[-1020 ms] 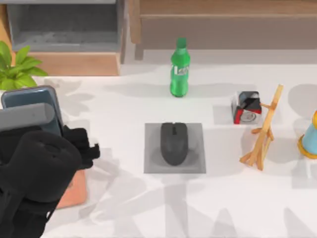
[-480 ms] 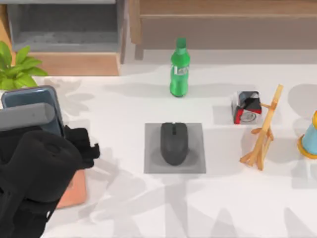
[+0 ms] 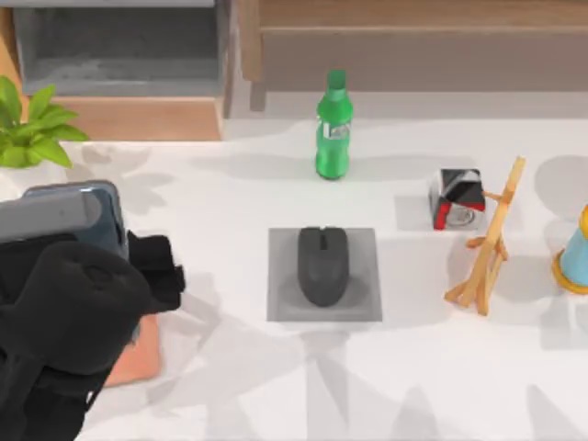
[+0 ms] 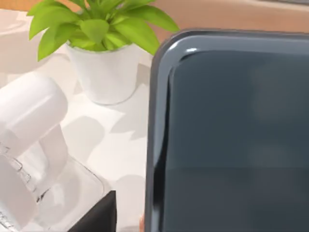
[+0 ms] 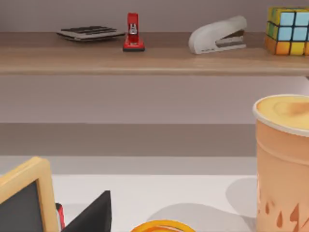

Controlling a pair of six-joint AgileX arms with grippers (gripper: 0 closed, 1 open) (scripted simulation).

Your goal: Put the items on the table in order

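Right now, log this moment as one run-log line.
left gripper: at table left, carrying smartphone | mouse: on grey pad, centre

The large white flat bench [image 3: 230,386] carries a square grey mat [image 3: 324,274] at its centre, and a matte black computer mouse [image 3: 322,265] lies on that mat. At 12 o'clock a green plastic bottle [image 3: 333,127] stands upright. Toward 2 o'clock sit a small red, black and white box [image 3: 457,197] and, just beside it, a light wooden stand [image 3: 489,243]. At 10 o'clock stands a leafy green plant in a white pot [image 4: 104,53]. At 8 o'clock lies a salmon-coloured flat pad [image 3: 138,354].
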